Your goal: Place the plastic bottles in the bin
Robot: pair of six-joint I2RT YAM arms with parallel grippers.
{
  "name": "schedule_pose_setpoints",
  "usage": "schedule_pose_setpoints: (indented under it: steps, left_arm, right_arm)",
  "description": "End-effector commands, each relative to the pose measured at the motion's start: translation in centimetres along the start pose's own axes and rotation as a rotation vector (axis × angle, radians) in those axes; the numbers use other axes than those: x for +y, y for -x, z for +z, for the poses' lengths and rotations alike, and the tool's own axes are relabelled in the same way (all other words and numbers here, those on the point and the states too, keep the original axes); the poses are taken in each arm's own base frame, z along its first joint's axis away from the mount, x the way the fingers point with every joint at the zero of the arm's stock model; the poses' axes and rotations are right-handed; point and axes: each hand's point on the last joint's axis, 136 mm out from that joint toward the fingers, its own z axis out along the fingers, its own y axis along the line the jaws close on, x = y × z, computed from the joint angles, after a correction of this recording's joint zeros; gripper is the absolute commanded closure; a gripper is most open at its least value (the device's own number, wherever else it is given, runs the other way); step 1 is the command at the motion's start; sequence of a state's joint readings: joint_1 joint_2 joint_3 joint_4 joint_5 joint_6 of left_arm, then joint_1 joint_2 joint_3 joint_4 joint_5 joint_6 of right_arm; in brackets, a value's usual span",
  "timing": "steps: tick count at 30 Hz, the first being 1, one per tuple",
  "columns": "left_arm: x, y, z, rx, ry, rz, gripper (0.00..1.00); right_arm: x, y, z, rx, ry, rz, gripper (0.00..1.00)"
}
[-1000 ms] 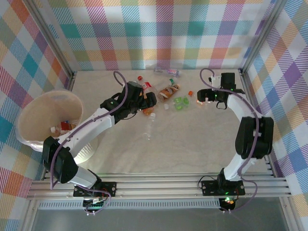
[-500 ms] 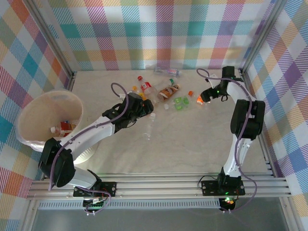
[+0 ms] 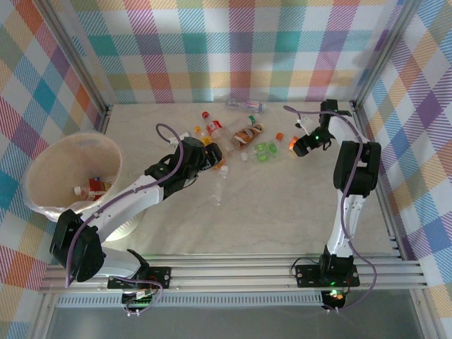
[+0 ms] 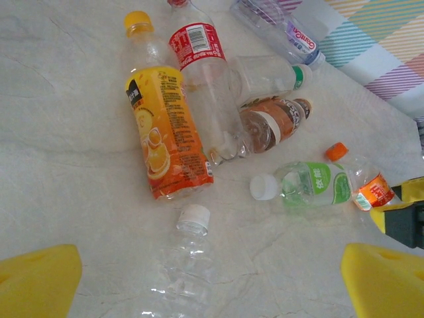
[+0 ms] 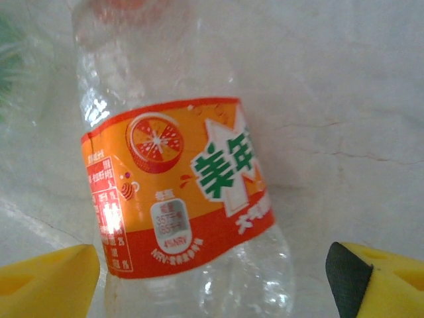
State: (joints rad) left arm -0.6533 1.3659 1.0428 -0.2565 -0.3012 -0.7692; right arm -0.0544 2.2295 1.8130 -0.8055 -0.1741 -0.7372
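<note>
Several plastic bottles lie in a loose group at the table's far middle. A clear label-less bottle (image 4: 185, 258) with a white cap lies between the yellow fingers of my open left gripper (image 4: 209, 288), untouched. Beyond it are an orange-juice bottle (image 4: 162, 126), a red-label bottle (image 4: 205, 86), a brown-label one (image 4: 275, 122) and a green-label one (image 4: 311, 185). My right gripper (image 5: 212, 281) straddles an orange-label bottle (image 5: 179, 192), open, with a gap at its right finger. The white bin (image 3: 42, 159) stands tilted at the left with a bottle (image 3: 92, 187) inside.
A blue-label bottle (image 3: 245, 106) lies by the back wall. Plaid walls close in the table on three sides. The right arm (image 3: 353, 162) reaches along the right wall. Bare tabletop (image 3: 282, 212) spreads across the near half.
The right gripper has swung in over the orange-label bottle and its fingers have narrowed around it. The left gripper has drawn back a little toward the near left, still open.
</note>
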Motion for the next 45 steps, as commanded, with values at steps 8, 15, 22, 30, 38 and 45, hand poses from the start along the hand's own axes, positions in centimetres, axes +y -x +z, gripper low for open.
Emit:
schedule_pose_setpoints:
  steps: [8, 15, 22, 30, 38, 45]
  left_arm:
    - [-1.5, 0.2, -0.2, -0.016, -0.071, 0.025, 0.0]
    - [-2.0, 0.4, -0.1, -0.041, -0.113, 0.004, 0.0]
    - [-2.2, 0.3, 0.0, -0.039, -0.121, -0.007, 0.0]
    - [-3.8, -0.7, 1.2, 0.003, -0.195, -0.023, 0.0]
    - [-8.4, -2.5, 2.6, 0.115, -0.34, 0.025, 0.0]
    - [-10.8, -3.8, 1.7, 0.117, -0.4, 0.122, 0.0]
  right_arm:
    - [1.8, -1.2, 1.4, 0.058, 0.014, 0.013, 0.27]
    - [1.7, -1.0, -0.2, 0.012, -0.046, 0.033, 0.47]
    - [1.8, 0.5, -3.7, -0.104, -0.124, 0.115, 0.64]
    - [5.0, 1.4, -8.4, -0.333, -0.094, 0.317, 0.68]
    - [9.9, 2.9, -11.7, -0.58, 0.131, 0.619, 0.68]
    - [15.7, 1.0, -12.5, -0.57, 0.269, 0.684, 0.68]
